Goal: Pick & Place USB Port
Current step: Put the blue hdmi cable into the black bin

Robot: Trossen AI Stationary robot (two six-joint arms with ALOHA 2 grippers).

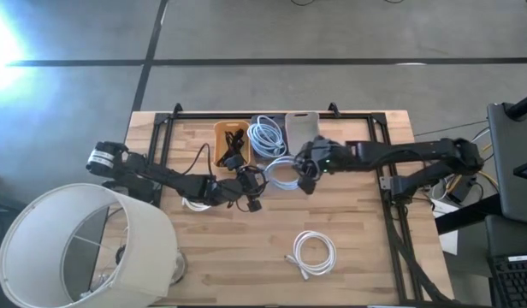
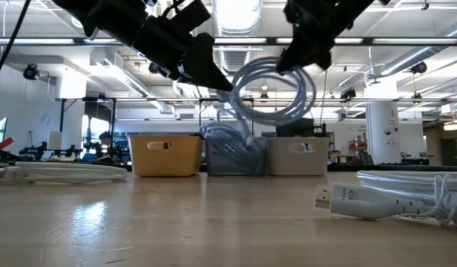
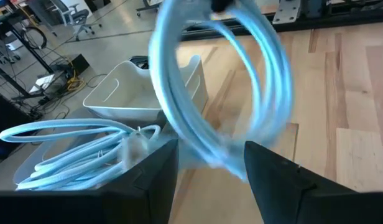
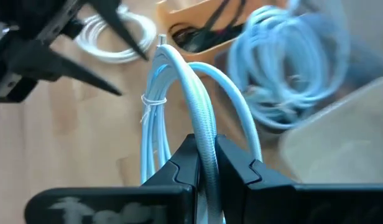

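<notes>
Light-blue cable coil (image 2: 273,93) hangs in the air above the counter (image 1: 358,248), near the row of bins at the far edge. Right tool (image 4: 206,163) is clenched on the coil's strands, carrying its weight. Left tool (image 3: 207,165) stands with fingers parted on either side of the coil's lower loop, not gripping; in the low view it sits just beside the coil.

Judgement: pick is done, the coil now rests with the right tool alone. Placing is left.

Middle bin (image 1: 266,137) already holds similar blue cable. Yellow bin (image 1: 221,130) holds dark cable. Pale bin (image 1: 301,128) looks empty from above. Which bin is meant cannot be told.

White coil (image 1: 314,254) lies untouched on the near counter, another white coil (image 4: 117,34) by the left arm.
</notes>
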